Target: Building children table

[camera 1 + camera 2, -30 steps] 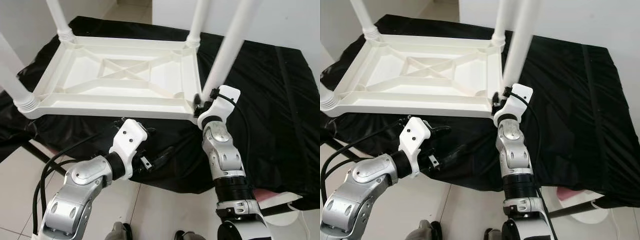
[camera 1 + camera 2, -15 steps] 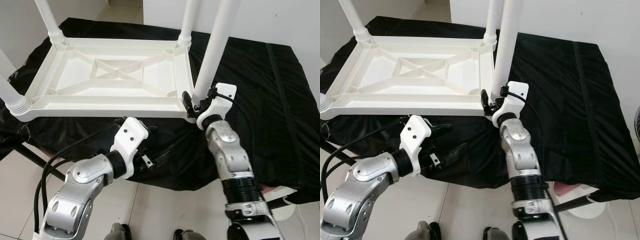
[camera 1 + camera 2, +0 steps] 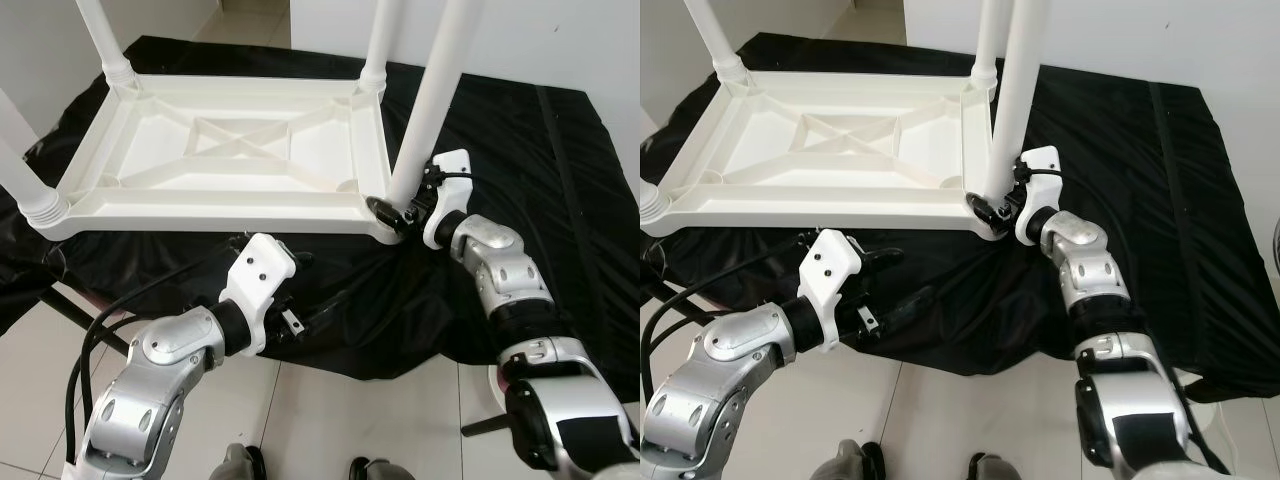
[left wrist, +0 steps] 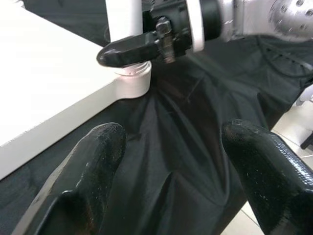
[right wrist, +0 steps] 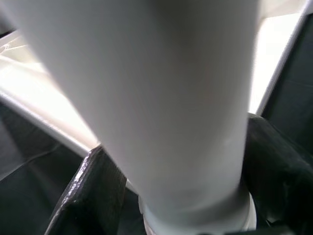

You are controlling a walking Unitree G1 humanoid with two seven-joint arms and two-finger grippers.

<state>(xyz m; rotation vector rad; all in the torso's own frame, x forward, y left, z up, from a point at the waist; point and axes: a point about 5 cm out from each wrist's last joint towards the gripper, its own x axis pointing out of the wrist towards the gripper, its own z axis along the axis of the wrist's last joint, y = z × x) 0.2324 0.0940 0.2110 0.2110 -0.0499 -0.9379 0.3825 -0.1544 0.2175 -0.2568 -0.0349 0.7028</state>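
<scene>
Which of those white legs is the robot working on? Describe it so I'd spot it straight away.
Find the upside-down white table on the black cloth. Go to its corner nearest the robot's right arm. The leg rising there is the one with the right pincer open around its base.

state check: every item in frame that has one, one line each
table top: upside down on the black cloth, ribbed underside up
near-right leg: upright in its corner socket
right gripper: open around the near-right leg at its base
left gripper: open, holding nothing, above the cloth
other three legs: upright in their sockets
</scene>
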